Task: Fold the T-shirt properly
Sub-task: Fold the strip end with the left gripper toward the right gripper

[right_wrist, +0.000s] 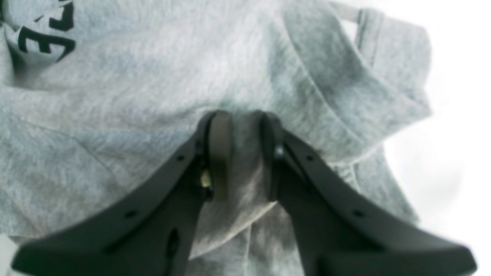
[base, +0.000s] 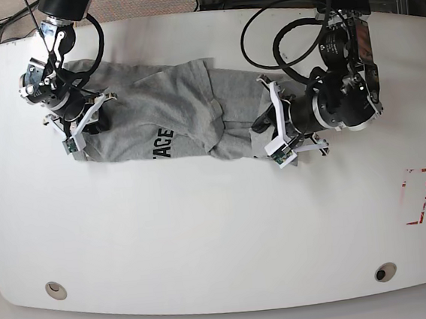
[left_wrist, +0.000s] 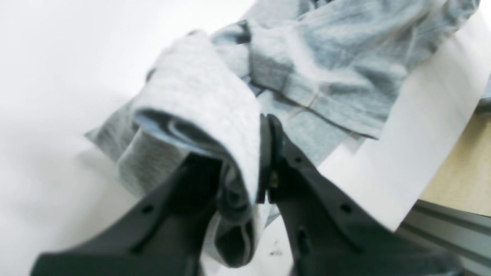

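T-shirt [base: 172, 122]: one heather-grey garment, bunched and creased, lying across the upper centre of the single white table [base: 206, 243], black lettering facing up. Two grippers work it. Left gripper [left_wrist: 264, 153], at the shirt's right end in the base view, has its jaws nearly together, pinching a rolled fold of fabric. Right gripper [right_wrist: 239, 126], at the shirt's upper-left end, has its jaws slightly parted, clamping a ridge of cloth.
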Controlling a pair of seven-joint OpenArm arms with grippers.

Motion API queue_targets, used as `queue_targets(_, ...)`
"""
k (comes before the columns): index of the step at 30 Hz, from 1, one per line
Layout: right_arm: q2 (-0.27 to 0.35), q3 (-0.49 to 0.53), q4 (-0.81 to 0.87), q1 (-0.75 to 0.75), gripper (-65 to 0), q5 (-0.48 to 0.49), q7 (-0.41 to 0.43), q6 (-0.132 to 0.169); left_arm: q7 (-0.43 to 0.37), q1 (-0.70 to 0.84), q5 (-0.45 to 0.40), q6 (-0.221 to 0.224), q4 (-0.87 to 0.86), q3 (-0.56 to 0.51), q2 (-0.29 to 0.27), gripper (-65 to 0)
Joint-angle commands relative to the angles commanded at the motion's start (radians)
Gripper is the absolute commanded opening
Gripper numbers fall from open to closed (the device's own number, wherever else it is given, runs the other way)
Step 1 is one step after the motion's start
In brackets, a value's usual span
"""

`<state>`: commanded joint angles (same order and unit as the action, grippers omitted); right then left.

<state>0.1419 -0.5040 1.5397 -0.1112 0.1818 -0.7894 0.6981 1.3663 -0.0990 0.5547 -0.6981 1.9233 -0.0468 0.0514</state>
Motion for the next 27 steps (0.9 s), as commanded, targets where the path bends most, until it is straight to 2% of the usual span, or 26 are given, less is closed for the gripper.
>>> queue_targets(4, 0.000, 0.000, 0.000, 0.000, -52.8, 0.000, 0.000, 0.000, 0.000, -0.005, -0.029, 0.000, 0.000, -0.028, -0.006, -60.7)
queue_targets(13, -0.002, 0.000, 0.000, 0.002, -52.8, 0.002, 0.000, 0.000, 0.000, -0.006, -0.028, 0.000, 0.000, -0.040, -0.011, -60.4)
queue_targets(15, -0.002, 0.000, 0.000, 0.002, -52.8, 0.002, 0.000, 0.000, 0.000, -0.006, -0.028, 0.000, 0.000, -0.040, -0.029, -59.2)
queue_targets(18, -0.002, 0.000, 0.000, 0.003, -52.8, 0.002, -0.002, 0.000, 0.000, -0.006, -0.029, 0.000, 0.000, -0.040, -0.052, -50.8)
queue_targets(19, -0.002, 0.000, 0.000, 0.003, -52.8, 0.002, -0.002, 0.000, 0.000, -0.006, -0.025, 0.000, 0.000, -0.040, -0.058, -45.0)
queue_targets(21, -0.002, 0.000, 0.000, 0.003, -52.8, 0.002, -0.002, 0.000, 0.000, -0.006, -0.023, 0.000, 0.002, -0.040, -0.066, -39.6)
queue_targets(22, -0.002, 0.000, 0.000, 0.005, -52.8, 0.002, -0.002, 0.000, 0.000, -0.006, -0.021, 0.000, 0.002, -0.046, -0.078, -34.9)
queue_targets(25, -0.002, 0.000, 0.002, 0.005, -52.8, 0.002, -0.002, 0.000, 0.002, -0.006, -0.021, 0.000, 0.008, -0.081, -0.098, -28.7)
queue_targets(27, -0.002, 0.002, 0.002, 0.005, -52.8, 0.002, -0.002, 0.000, 0.002, -0.006, -0.020, 0.000, 0.011, -0.114, -0.114, -28.5)
